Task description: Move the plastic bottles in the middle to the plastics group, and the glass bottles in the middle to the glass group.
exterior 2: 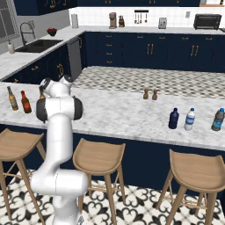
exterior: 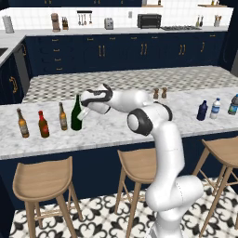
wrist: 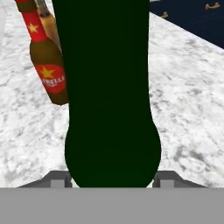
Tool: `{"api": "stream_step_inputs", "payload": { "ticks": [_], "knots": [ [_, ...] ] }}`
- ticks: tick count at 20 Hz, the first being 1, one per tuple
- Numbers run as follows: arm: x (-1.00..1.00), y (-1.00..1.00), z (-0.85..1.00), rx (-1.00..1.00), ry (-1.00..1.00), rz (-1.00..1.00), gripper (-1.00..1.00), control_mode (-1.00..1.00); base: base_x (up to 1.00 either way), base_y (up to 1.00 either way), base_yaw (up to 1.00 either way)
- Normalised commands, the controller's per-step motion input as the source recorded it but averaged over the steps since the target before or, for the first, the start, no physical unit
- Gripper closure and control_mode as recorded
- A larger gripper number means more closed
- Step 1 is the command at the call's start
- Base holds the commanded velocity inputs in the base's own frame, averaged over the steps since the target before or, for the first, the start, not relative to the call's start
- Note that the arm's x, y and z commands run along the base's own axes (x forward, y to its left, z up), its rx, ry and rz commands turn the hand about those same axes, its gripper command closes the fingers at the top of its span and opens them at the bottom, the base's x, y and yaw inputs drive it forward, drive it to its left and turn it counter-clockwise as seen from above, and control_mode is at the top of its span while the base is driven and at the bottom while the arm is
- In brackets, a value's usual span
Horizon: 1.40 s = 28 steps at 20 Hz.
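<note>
Green wine bottle point(exterior: 76, 114) stands upright on the marble counter point(exterior: 111, 130), left part, w/ the gripper point(exterior: 83, 115) at its lower body. Hand view: bottle point(wrist: 107, 87) sits between the two finger tips, one each side, close against the glass; can't tell if they press or only flank it, so grip state undetermined.

Just left of green bottle: amber beer bottle point(exterior: 62, 116); then short red-topped brown bottle point(exterior: 43, 124); then second amber beer bottle point(exterior: 22, 123), furthest left. All upright, apart from each other. Hand view shows red-topped one point(wrist: 47, 65) w/ star label behind and beside the green one.

Right end of counter, well apart from the above: squat navy bottle point(exterior: 201, 110), clear water bottle w/ blue cap point(exterior: 214, 108) just beside it, dark teal bottle point(exterior: 233, 104) further right. All upright.

Salt/pepper pair point(exterior: 159, 93) mid-counter, far edge. Wooden stools point(exterior: 44, 179) below front edge.
</note>
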Motion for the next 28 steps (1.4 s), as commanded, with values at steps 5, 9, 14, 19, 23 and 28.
{"api": "stream_step_inputs", "payload": {
  "ticks": [5, 9, 14, 19, 23, 28],
  "knots": [
    [0.0, 0.07, -0.11, 0.0, -0.05, 0.03, 1.0, -1.0, 0.0, 0.0, 0.0],
    [0.0, 0.0, 0.06, -0.01, -0.03, 0.01, 1.0, -1.0, 0.0, 0.0, 0.0],
    [0.04, 0.0, 0.14, -0.02, 0.0, 0.0, 1.0, -1.0, 0.0, 0.0, 0.0],
    [0.02, 0.0, 0.04, -0.08, 0.0, 0.0, 1.0, -1.0, 0.0, 0.0, 0.0],
    [0.0, 0.0, 0.0, -0.03, 0.0, 0.0, 1.0, -1.0, 0.0, 0.0, 0.0],
    [0.01, 0.0, -0.15, 0.0, 0.02, 0.05, 1.0, -1.0, 0.0, 0.0, 0.0]
  ]
}}
